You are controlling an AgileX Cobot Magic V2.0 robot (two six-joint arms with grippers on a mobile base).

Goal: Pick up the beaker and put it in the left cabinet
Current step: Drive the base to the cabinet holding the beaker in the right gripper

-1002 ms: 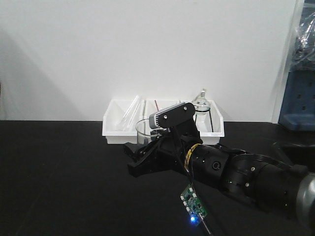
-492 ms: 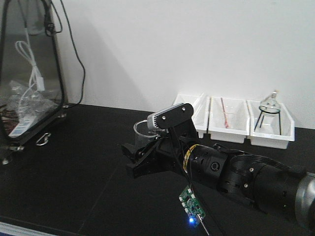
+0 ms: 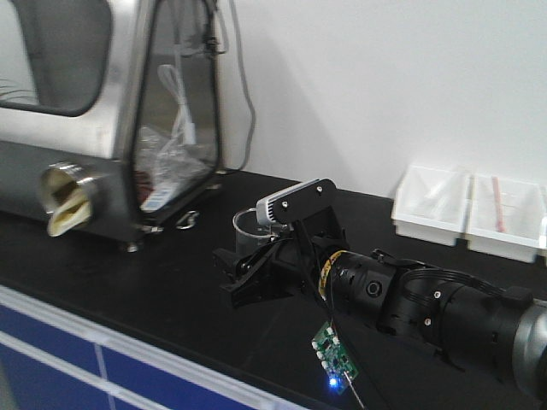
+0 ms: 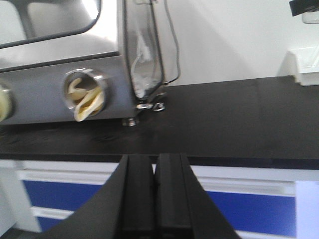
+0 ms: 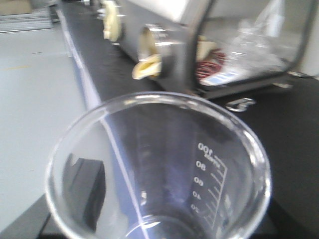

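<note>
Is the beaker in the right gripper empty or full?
Empty: looking down into the beaker, only clear glass and its graduation marks show, no liquid.

Beaker in the right end effector above the counter; glove box at left; bins at right rear

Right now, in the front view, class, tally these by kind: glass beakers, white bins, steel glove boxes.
Glass beaker: 1
White bin: 2 showing, though the frame edge may hide more
Steel glove box: 1
Total: 4
</note>
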